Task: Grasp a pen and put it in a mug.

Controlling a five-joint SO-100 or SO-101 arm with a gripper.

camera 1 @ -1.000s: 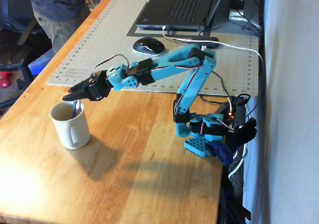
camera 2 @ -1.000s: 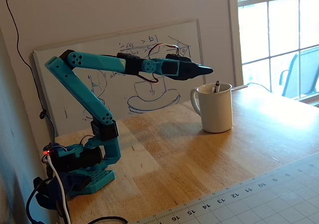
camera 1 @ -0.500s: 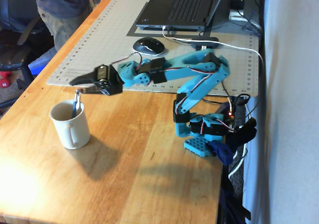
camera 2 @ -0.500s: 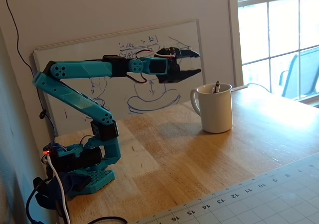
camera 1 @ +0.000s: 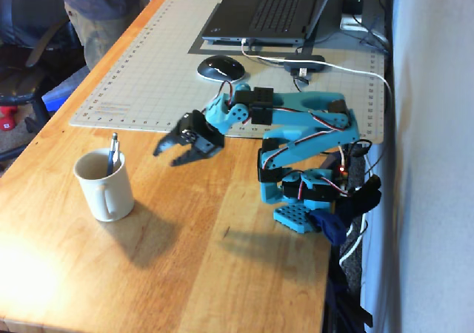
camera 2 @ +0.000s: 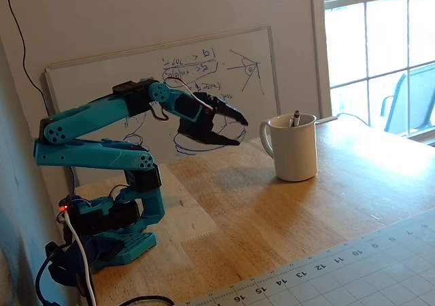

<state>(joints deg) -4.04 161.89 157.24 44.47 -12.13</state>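
While the pen (camera 1: 113, 153) stands tilted inside the mug (camera 1: 104, 186), its top shows above the rim. Claw (camera 1: 167, 157) hangs empty, spread wide, well apart from the mug above the worktop (camera 1: 222, 274).

The pen (camera 1: 112, 152) stands in the mug (camera 1: 104, 186).

Along the lower right of one fixed view, printed numbers are read on the edge of the cutting mat (camera 2: 380, 265): 16, 15, 14, 13, 12, 11, 10, 9, 8 and 7. On the whiteboard (camera 2: 81, 95) at centre left, handwritten marks and sketches are seen, but none is legible. In the other fixed view, the mat's edge numbers are too small to read.
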